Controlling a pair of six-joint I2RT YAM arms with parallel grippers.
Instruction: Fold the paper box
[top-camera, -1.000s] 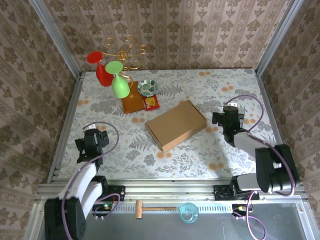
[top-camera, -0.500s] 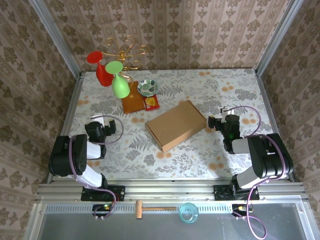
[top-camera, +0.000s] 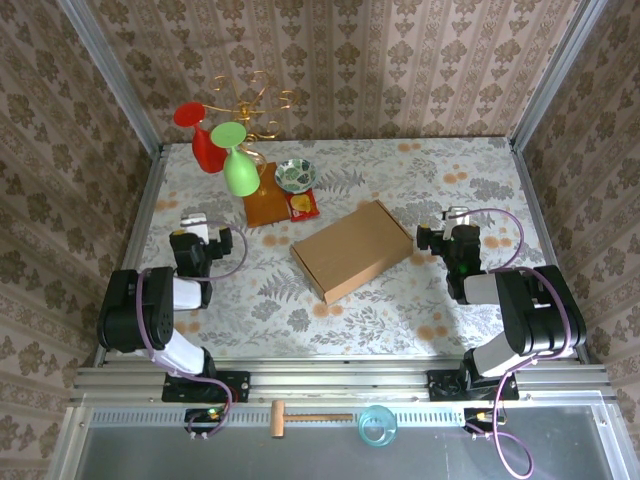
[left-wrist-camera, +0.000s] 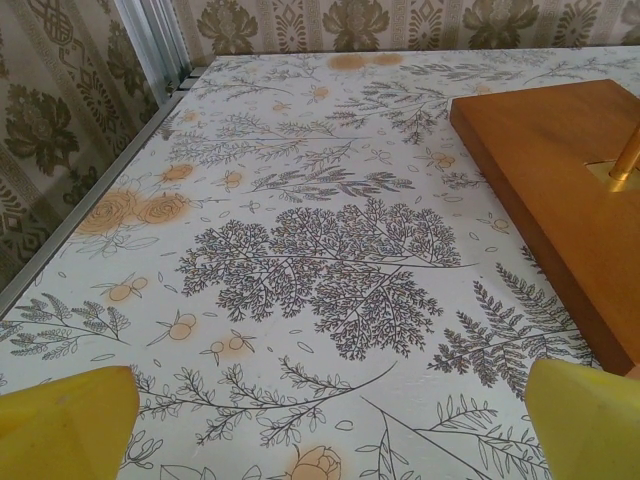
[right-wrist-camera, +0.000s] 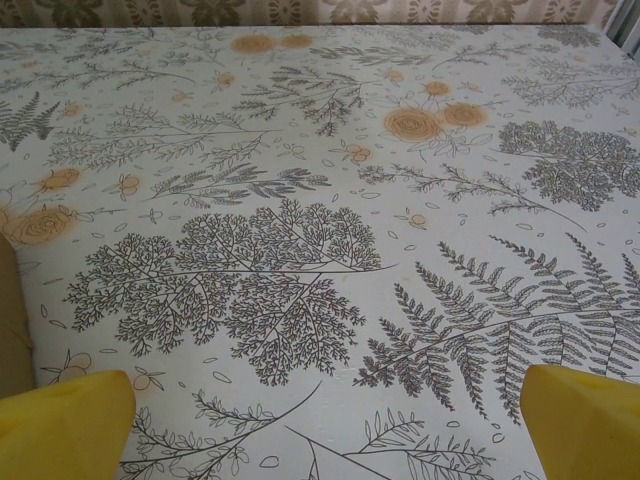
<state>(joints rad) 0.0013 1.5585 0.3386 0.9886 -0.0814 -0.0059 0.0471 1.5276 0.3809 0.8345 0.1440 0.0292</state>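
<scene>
The table (top-camera: 400, 310) under me wears a white cloth printed with grey ferns and orange blossoms. Brown damask wallpaper closes three sides, and aluminium rails run along the edges.

My left pincer (left-wrist-camera: 325, 428) stands wide apart, one yellow fingertip (left-wrist-camera: 65, 425) in each lower corner of its wrist view, with only bare cloth between them. It holds nothing. My right pincer (right-wrist-camera: 325, 425) is spread just as wide over the cloth on the right side and is also empty. I cannot tell whether either pair of tips touches the cloth.

The paper box (top-camera: 352, 251) lies closed and flat near the middle of the table, turned at an angle, between my two arms and apart from both pincers.

Ahead of my left pincer and to its right sits the orange-brown wooden base (left-wrist-camera: 560, 190) of a gold wire stand (top-camera: 250, 100). A green glass (top-camera: 237, 160) and a red glass (top-camera: 200, 135) hang on that stand. A small patterned bowl (top-camera: 296, 175) and a red packet (top-camera: 303, 205) sit beside the base, just beyond the box's far-left corner. In the tray in front of my bases lie a wooden mallet (top-camera: 305, 417) and a clear bluish ring (top-camera: 377, 425).
</scene>
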